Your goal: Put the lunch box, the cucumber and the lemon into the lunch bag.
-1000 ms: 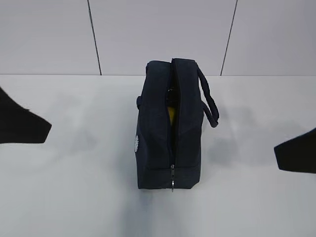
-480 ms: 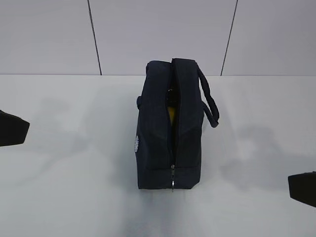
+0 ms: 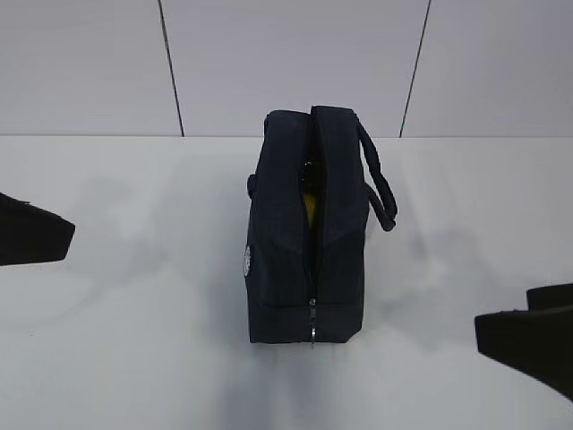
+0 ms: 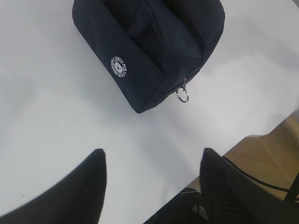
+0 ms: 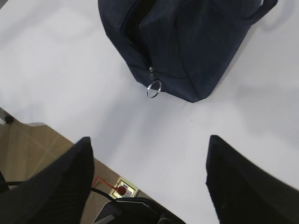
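Note:
The dark navy lunch bag [image 3: 304,233] stands upright mid-table, end toward me, its zipper partly open along the top. A sliver of the yellow lemon [image 3: 309,208] shows inside the gap. The lunch box and the cucumber are hidden. The metal ring pull [image 4: 182,95] hangs at the bag's near end and shows too as the ring pull [image 5: 153,88]. My left gripper [image 4: 154,151] is open and empty over bare table, well short of the bag. My right gripper [image 5: 149,138] is open wider, also empty, back from the bag near the table edge.
The left arm [image 3: 36,237] and the right arm [image 3: 528,336] sit at the frame's sides, far from the bag. The table's front edge [image 5: 70,140] lies under both grippers, with wooden floor, cables and a red-button box [image 5: 121,190] below. A panelled wall stands behind the table.
The left arm pulled back toward the left edge, then came in a little. The right arm dropped lower and now reaches farther in. The bag has not moved.

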You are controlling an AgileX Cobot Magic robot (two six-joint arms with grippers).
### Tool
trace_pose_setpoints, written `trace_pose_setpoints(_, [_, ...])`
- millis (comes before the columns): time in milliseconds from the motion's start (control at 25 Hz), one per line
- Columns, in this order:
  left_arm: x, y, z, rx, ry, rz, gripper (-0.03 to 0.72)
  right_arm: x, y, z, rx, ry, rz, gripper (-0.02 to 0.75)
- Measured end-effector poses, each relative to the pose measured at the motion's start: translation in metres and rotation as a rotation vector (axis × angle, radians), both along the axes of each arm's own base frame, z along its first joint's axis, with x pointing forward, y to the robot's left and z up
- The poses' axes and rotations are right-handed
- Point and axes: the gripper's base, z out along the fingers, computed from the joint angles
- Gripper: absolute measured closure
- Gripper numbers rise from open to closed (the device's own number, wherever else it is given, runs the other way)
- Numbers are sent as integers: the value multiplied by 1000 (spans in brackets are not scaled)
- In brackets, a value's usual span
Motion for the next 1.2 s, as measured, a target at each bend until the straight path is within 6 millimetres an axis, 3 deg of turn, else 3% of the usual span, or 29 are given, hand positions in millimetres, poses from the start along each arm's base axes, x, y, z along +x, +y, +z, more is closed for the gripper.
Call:
trace_pose_setpoints(160, [3, -1, 0, -7, -13, 10, 246, -1, 5, -19, 16, -3, 36, 158])
trace_pose_setpoints(400, [6, -1, 3, -24, -47, 29, 246, 0, 8, -30, 37, 1, 62, 158])
trace_pose_setpoints(760, [9, -1, 5, -36, -85, 47, 247, 24, 25, -51, 71, 59, 134, 229])
trace_pose_setpoints(960, [9, -1, 5, -35, -90, 49, 247, 30, 44, -67, 42, 90, 185, 231])
trace_pose_setpoints(1200, [10, 0, 5, -29, -96, 49, 247, 32, 71, -79, -76, 58, 124, 231])
